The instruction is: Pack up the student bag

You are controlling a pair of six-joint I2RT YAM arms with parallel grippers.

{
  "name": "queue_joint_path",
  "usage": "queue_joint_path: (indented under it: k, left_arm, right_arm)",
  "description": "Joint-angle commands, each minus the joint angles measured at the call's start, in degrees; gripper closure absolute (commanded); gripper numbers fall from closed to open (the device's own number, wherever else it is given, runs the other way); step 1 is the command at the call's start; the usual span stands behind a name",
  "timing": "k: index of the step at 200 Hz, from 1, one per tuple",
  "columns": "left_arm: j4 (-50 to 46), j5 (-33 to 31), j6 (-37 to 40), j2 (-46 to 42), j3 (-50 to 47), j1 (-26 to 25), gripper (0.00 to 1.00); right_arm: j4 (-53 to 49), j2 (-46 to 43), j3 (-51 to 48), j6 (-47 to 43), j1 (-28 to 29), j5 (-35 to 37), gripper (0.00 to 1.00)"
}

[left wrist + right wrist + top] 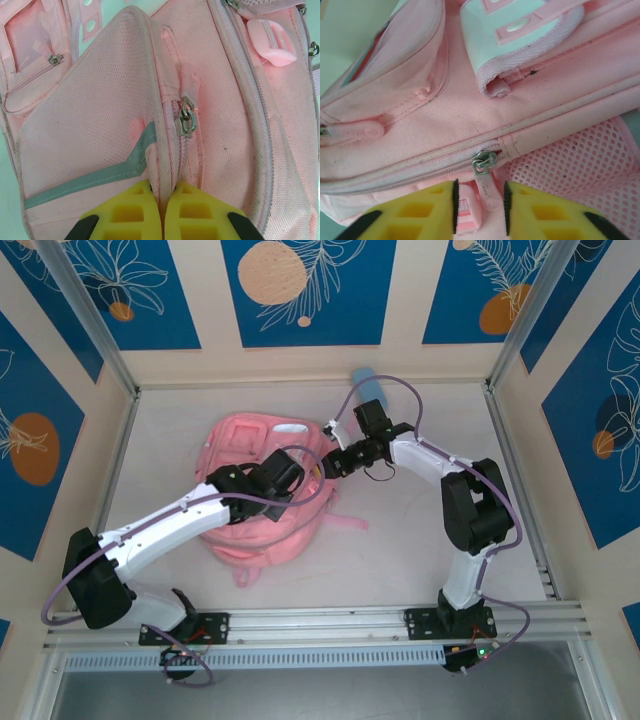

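Student bag (245, 440): pink, soft, lying on the table (430, 540) left of the middle, one strap trailing right and another toward the near edge.

Left gripper (308, 480): reaching in from the near left, set over the bag's right half. From the left wrist, yellow fingers (130, 212) pressed together, pinching a raised fabric seam of the bag, the piping running straight up from between the tips (162, 192). Just beyond the tips, a metal zipper slider (186, 117) hanging on its closed track. Left of the seam, a mesh-textured panel crossed by a grey stripe (100, 175). Top right, a pale pink rubber tag (272, 42).

Right gripper (332, 462): coming in from the right, at the bag's right edge, close to the left gripper. From the right wrist, fingers (420, 212) spread apart (480, 189), with a metal zipper pull (486, 177) and a small pink plastic clip (467, 212) in the gap between them; contact with either pad too hard to tell. Right of the pull, pink netting (570, 160). Above, a closed zipper line along the bag's side, a white patch (490, 45), and at the left a soft pink pull tab (357, 132).

Light-blue pencil case (368, 388): at the far side of the table near the back wall, apart from the bag, behind the right arm.
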Motion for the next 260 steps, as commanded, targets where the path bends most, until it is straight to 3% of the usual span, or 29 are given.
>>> queue_joint_path:
  k: [1, 55, 94, 140, 168, 195, 260]
  left_arm:
    - [3.49, -0.98, -0.25, -2.78, 0.43, 0.61, 1.00]
    - [3.55, -0.45, -0.15, -2.94, 0.60, 0.61, 1.00]
    - [3.51, 0.13, 0.16, -3.14, 0.39, 0.61, 1.00]
    - [3.49, 0.41, 0.28, -2.99, 0.27, 0.61, 1.00]
    - [3.42, 0.07, 0.16, -2.94, 0.01, 0.69, 1.00]
    - [3.32, -0.41, 0.12, -2.91, -0.49, 0.69, 1.00]
    - [3.71, -0.13, 0.64, -2.88, -0.51, 0.62, 1.00]
  right_arm:
    - [-1.66, 1.02, 0.55, -0.62, 1.04, 0.28, 0.62]
    - [-2.31, 3.79, 1.81, -2.72, 2.03, 4.20, 0.62]
    - [-1.71, 5.23, 2.22, -3.47, 2.22, 9.19, 0.76]
    - [-2.12, 5.43, 3.58, -4.62, 2.93, 10.22, 0.76]
    - [-2.47, 3.83, 3.10, -4.73, 3.37, 12.53, 0.87]
    - [-2.73, 0.15, 1.44, -5.01, 3.26, 15.30, 0.91]
    - [-6.21, -2.62, 1.98, -5.32, 2.92, 17.09, 0.90]
